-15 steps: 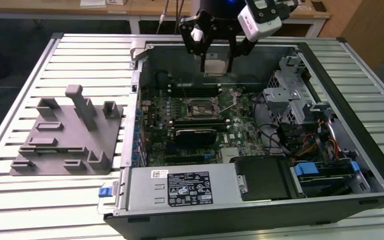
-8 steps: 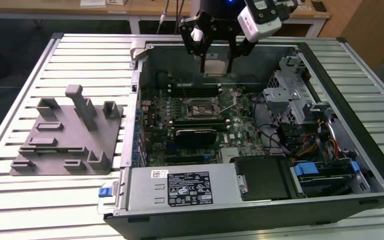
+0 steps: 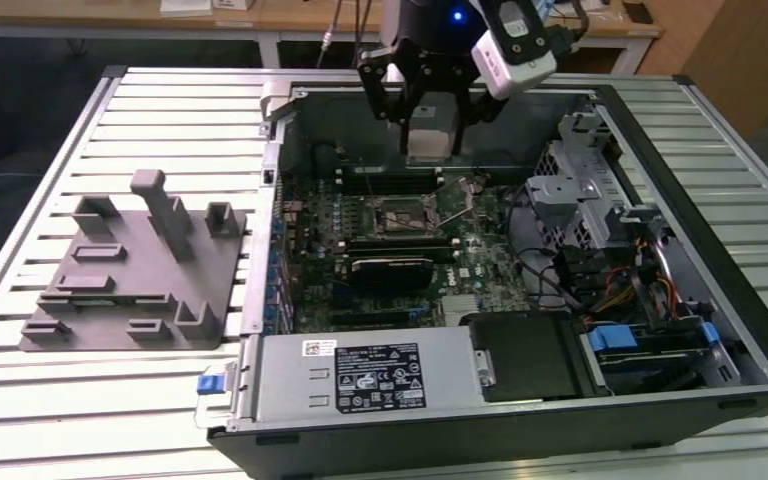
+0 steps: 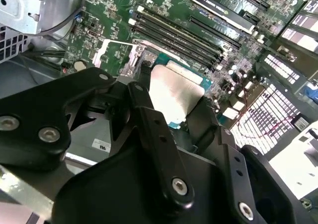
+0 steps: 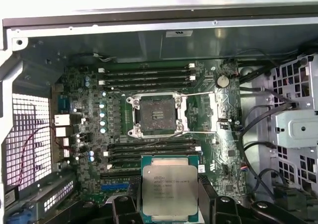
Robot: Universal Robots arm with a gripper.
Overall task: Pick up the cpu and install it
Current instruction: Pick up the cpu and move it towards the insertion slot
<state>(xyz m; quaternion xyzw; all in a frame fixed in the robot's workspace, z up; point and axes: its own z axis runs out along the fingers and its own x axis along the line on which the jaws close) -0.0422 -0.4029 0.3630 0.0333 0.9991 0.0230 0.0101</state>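
gripper [image 3: 427, 128] hangs over the far part of the open computer case [image 3: 758, 330], just inside its far wall. it is clamped on the cpu [image 3: 427, 140], which is held in the air, off the board.

in the first wrist view the cpu [image 5: 170, 188] lies flat between two dark fingers [image 5: 124, 209], one on each of two opposite edges. its other two edges are free and its pale metal top faces the camera. the second wrist view shows the same grip: cpu [image 4: 171, 92] pinched at the tip of the black linkage.

socket [image 5: 155, 112] sits mid-board on the motherboard [image 5: 223, 184]: a dark square bed inside a metal frame, uncovered. a pale metal plate [image 5: 221, 112] lies just beside it. memory slots [image 5: 149, 75] run in rows along two opposite sides of the socket.

room to move: the case is open on top, and the air above the socket is unobstructed in the exterior view. a black block [image 3: 391, 268] sits on the board near the socket, toward the case's near edge. the drive cage [image 3: 584, 190] and cable bundles crowd the side at the exterior view's right. the power supply [image 3: 357, 375] fills the near edge.

a grey fixture [image 3: 137, 270] stands on the slatted table [image 3: 64, 400] at the exterior view's left, outside the case wall and well apart from the gripper.
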